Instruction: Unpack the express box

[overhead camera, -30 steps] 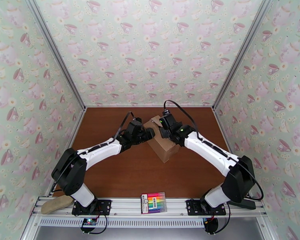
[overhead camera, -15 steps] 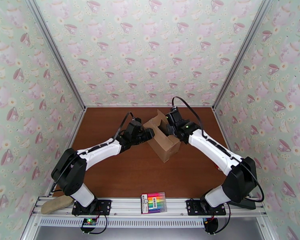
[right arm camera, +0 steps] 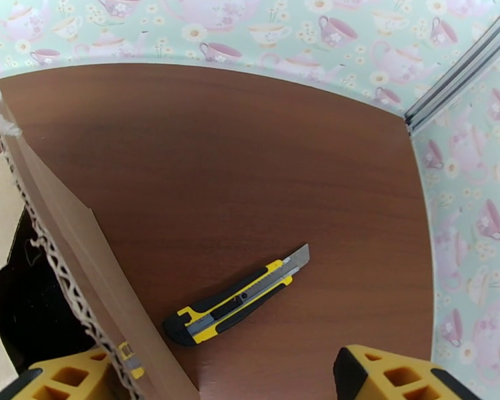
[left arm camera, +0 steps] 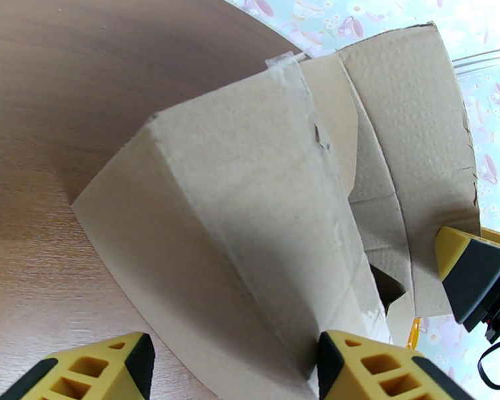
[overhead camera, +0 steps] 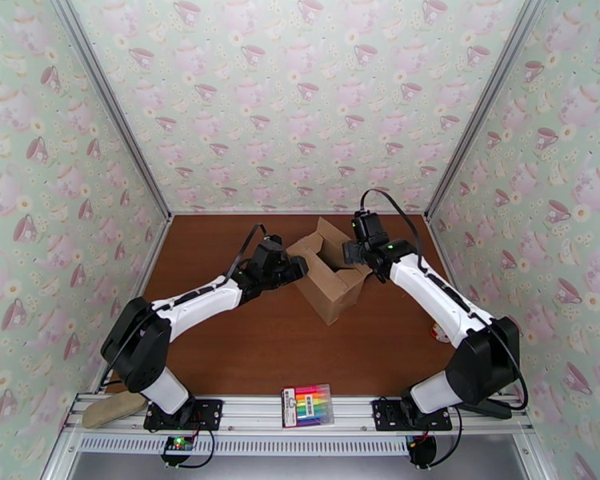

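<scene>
The express box (overhead camera: 330, 283) is a tan cardboard carton standing mid-table with its top flaps spread and a dark opening showing. My left gripper (overhead camera: 298, 270) is at the box's left end. In the left wrist view its jaws (left arm camera: 233, 376) stand wide, with a corner of the box (left arm camera: 250, 215) between them; bare table shows beside the left finger. My right gripper (overhead camera: 354, 254) is at the box's right side, open. In the right wrist view (right arm camera: 230, 383) a raised flap's edge (right arm camera: 63, 241) runs close to its left finger.
A yellow-and-black utility knife (right arm camera: 240, 303) lies on the brown table (overhead camera: 220, 250) to the right of the box. A pack of coloured markers (overhead camera: 307, 405) and a tan pad (overhead camera: 114, 408) rest on the front rail. Patterned walls close in three sides.
My right gripper has moved from over the box top toward the back right, and the flap there has swung outward. The left arm has stayed put.
</scene>
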`<state>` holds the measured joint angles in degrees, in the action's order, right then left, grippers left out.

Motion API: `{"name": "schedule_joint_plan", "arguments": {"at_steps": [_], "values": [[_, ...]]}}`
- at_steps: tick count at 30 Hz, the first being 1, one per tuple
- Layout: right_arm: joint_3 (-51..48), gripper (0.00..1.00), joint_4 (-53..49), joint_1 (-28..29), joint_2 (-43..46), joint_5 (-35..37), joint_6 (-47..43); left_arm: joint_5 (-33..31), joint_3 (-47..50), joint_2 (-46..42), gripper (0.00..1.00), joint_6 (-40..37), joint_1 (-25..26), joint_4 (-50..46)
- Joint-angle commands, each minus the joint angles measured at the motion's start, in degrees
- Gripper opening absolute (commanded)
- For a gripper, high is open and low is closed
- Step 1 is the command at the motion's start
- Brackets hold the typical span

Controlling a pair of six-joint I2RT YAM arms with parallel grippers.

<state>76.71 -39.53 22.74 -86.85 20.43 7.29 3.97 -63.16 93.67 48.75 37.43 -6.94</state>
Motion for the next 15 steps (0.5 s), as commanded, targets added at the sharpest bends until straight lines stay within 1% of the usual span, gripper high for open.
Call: {"name": "schedule_joint_plan", "arguments": {"at_steps": [1, 5, 9, 15], "values": [[-1.5, 0.82, 0.5, -3.6, 0.5, 0.3, 1.2, -5.6, 2.1, 1.2, 0.69, -2.8, -1.8, -15.2], [-2.0, 0.83, 0.6, -4.3, 1.7, -2.7, 1.5, -5.5, 1.9, 1.0, 0.69, -3.0, -2.1, -15.5], [-1.3, 0.85, -0.1, -4.4, 4.3, -7.8, 2.2, -5.6, 1.7, 0.8, 0.69, -3.3, -2.1, -15.8], [-0.7, 0.84, -0.5, -4.4, 6.0, -14.7, 3.2, -5.4, 1.7, 0.7, 0.69, -3.3, -2.1, -15.4]]}}
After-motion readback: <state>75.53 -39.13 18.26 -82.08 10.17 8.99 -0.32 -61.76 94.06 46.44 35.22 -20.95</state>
